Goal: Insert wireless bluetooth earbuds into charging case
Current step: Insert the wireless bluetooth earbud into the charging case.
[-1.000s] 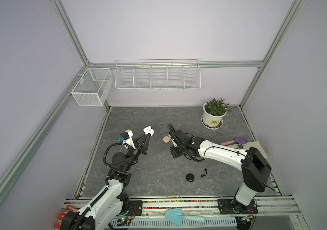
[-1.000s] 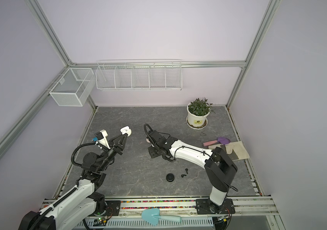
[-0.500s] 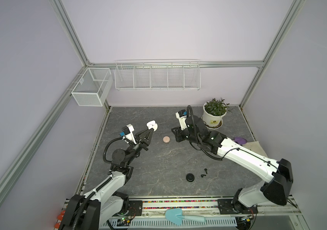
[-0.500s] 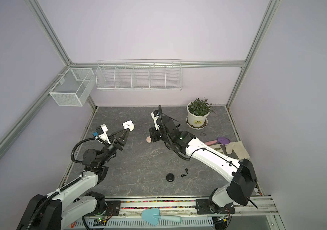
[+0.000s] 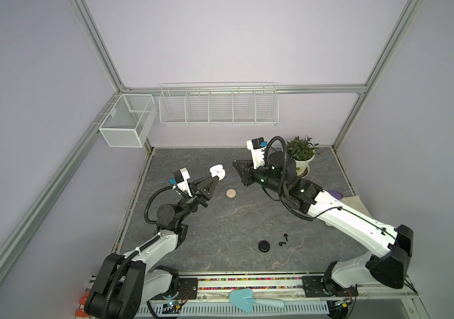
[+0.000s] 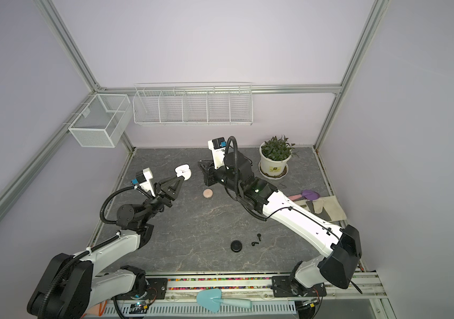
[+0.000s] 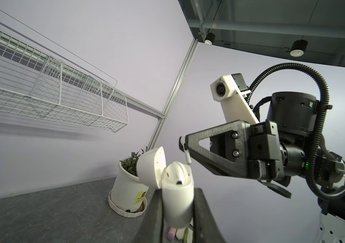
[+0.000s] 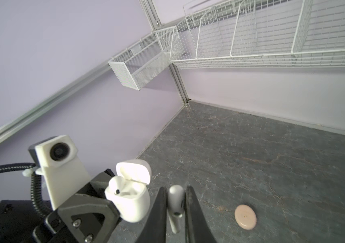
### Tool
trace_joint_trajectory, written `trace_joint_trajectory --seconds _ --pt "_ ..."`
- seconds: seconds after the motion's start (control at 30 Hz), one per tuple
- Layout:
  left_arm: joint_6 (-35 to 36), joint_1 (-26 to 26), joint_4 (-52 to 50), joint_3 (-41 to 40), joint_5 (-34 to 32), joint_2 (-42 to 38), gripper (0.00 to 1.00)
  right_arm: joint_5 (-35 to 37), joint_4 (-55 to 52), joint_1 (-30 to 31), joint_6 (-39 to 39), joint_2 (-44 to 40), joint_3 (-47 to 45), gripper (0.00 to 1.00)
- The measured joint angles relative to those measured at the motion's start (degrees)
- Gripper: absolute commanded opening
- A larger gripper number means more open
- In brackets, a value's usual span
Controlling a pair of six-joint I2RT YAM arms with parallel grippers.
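Evidently, the chief risk lies in a missed socket. The small white stemmed earbud (image 8: 175, 202) is clamped by its head in the closed right pincer (image 8: 175, 189), and only a little of it is held. If the stem is brought down off-line, it may be caught on the rim of the glossy white flip-lid charging case (image 8: 128, 202) or on the second white earbud (image 8: 116, 183) seated in one socket. The held one could then be twisted out of the jaws and dropped to the grey marbled desk (image 5: 220, 221).

A further risk is judged from the case itself. Its smooth rounded body is pinched in mid-air by the closed left pincer (image 7: 177, 191), so a hard push could slide it through the jaws or tip it. The raised lid could also be knocked shut during the approach.

The case is held above the far half of the desk, nearer its left edge, with its lid open. The gripped earbud is carried just beside the case's open mouth, near it but apart, and is not yet set over the empty socket.

A pale pink round puck-like case (image 5: 231, 193) lies on the desk beneath the gap between the pincers. A black round case (image 5: 264, 245) and two black earbuds (image 5: 282, 243) lie near the front edge.
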Motion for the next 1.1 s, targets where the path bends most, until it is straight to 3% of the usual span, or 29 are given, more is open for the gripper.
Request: trace_joint_trajectory --seconds 0.5,1.1 --pt "0.0 -0.35 0.66 0.59 1.07 0.26 0.0 -2.99 6.86 3.63 -0.83 1.68 2.84 0.11" --pt "1.14 -0.35 0.87 0.52 0.81 -1.6 0.0 -5.01 7.28 3.96 0.33 5.18 3.08 0.1"
